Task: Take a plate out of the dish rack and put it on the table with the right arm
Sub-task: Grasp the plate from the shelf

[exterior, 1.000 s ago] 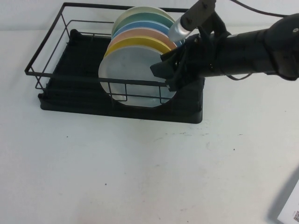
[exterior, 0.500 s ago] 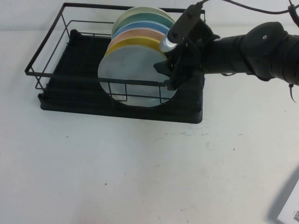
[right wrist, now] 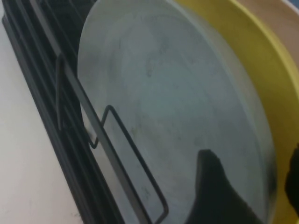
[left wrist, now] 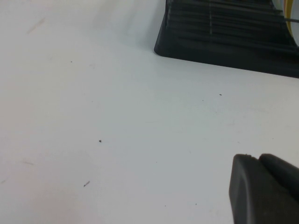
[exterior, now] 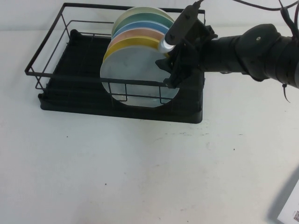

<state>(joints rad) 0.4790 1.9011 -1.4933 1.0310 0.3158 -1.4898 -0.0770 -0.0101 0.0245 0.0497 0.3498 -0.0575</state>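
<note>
The near stretch of the white worktop (exterior: 140,177) is bare apart from small dark specks, and a white object (exterior: 290,205) shows at the near right edge. The left hand (left wrist: 264,189) hangs well above the worktop, away from the dish rack; only a dark part of it shows, so I cannot tell how its fingers stand.

Farther back stands the dish rack (exterior: 70,88), black wire over a ridged black tray. The plate (exterior: 135,77), pale grey-blue, stands on edge at the front of a row, just behind the rack's front wire. The right hand (exterior: 174,70), at the end of the right arm (exterior: 252,51), sits at the plate's right rim. In the right wrist view its fingers are spread: one dark finger (right wrist: 217,196) lies over the plate's face, the other beyond the rim, with the rim between them.

Behind the plate stand a yellow plate (exterior: 135,42), then an orange plate (exterior: 140,33), a brighter blue plate (exterior: 135,27), a green plate (exterior: 142,19) and a pale plate (exterior: 138,11).
</note>
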